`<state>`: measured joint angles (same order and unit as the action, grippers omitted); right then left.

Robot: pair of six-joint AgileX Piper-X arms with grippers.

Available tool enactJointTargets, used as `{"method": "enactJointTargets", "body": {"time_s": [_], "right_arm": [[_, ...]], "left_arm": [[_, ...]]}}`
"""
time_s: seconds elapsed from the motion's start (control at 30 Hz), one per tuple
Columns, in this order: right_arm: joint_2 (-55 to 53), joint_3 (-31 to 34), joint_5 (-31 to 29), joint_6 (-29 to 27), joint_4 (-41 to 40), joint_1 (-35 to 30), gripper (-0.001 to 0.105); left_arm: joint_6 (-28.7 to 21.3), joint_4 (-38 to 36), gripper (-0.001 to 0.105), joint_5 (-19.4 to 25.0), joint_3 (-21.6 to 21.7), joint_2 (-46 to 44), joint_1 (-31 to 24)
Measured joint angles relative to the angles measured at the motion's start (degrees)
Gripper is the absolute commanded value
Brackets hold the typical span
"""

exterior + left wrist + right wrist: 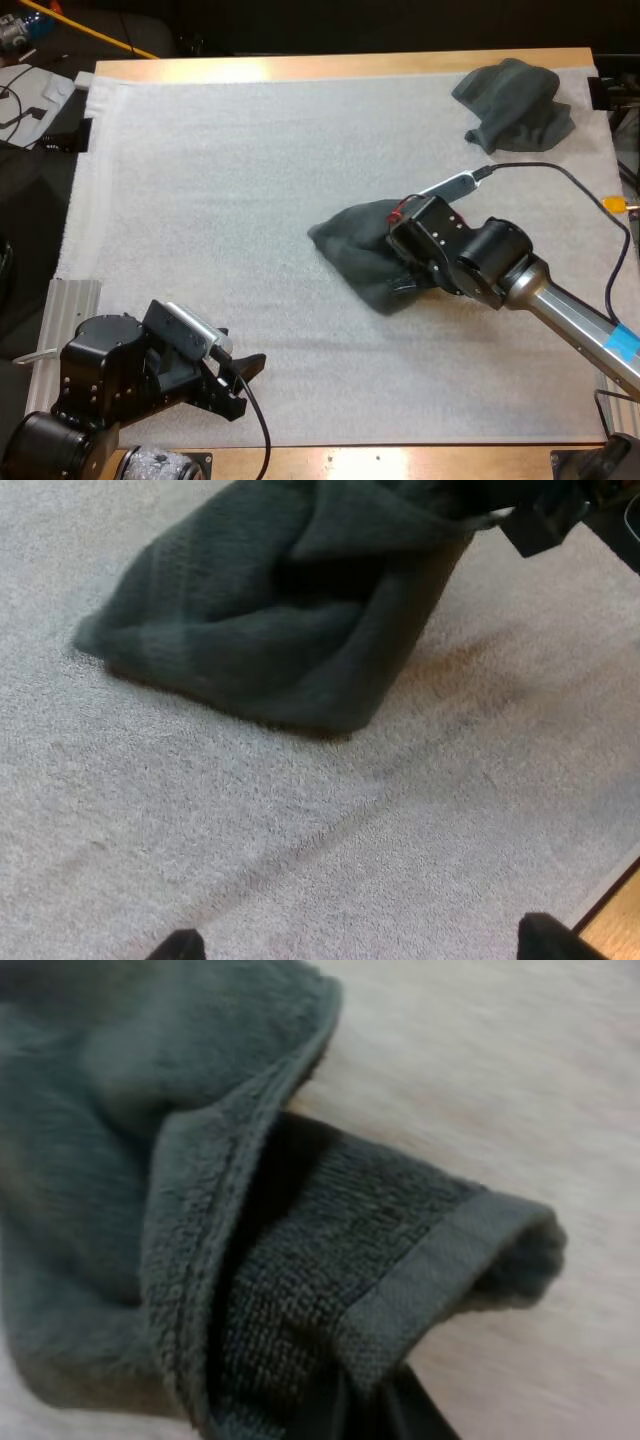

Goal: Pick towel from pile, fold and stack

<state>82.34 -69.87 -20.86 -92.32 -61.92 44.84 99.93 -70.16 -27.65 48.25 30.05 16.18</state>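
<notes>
Fingers of the left gripper (240,355) stand wide apart and clear of any cloth, low over the white mat (200,200) at its near left part, with bare mat between them. Farther in and to the right, about the middle of the mat, lies the single towel (350,240), dark grey-green and crumpled into a loose wedge. Its long axis runs on a slant from a pointed left end toward a near right end. Its right side rises off the mat to the right gripper (405,245), which, as far as the close view of the hemmed edge shows, pinches a fold of that edge between its fingers. The left end rests on the mat and is free. Thus the towel lies far and to the right of the left gripper and well apart from it, while the right arm is already on it. Spreading the cloth flat for the fold probably calls for the left arm to reach forward and right to that free left end. At the far right corner of the mat, near the edge of the wooden table (330,65), sits the pile (515,100), a second crumpled towel of the same colour, well apart from both grippers.
</notes>
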Motion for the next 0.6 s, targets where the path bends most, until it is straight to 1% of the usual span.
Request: {"method": "enactJointTargets", "body": {"time_s": [0.07,0.17,0.37,0.43,0.47,0.53,0.6], "right_arm": [[0.00,0.00,-2.76,-0.92,-2.23,0.00,0.001],[-0.29,0.00,-4.26,-1.52,-4.63,-0.15,0.001],[-0.95,0.21,-3.83,-1.34,-9.07,-0.13,0.001],[-0.99,0.43,-3.48,-1.12,-9.31,-0.13,0.000],[-0.98,1.95,-0.74,0.25,-10.49,-0.13,0.000],[-1.10,2.57,-1.30,0.25,-9.94,-0.13,0.000],[-1.44,4.85,-2.12,0.25,-8.84,-0.21,0.000]], "left_arm": [[0.00,0.00,0.061,0.00,0.00,0.00,0.00],[0.00,0.00,0.061,0.00,0.00,0.00,0.00],[0.00,0.00,0.061,0.00,0.00,0.00,0.00],[0.00,0.00,0.061,0.00,0.00,0.00,0.00],[0.00,0.39,0.061,0.00,0.00,0.00,0.00],[0.00,0.39,0.061,0.00,0.00,0.00,0.00],[0.00,0.04,0.061,0.00,0.00,0.00,0.00]]}}
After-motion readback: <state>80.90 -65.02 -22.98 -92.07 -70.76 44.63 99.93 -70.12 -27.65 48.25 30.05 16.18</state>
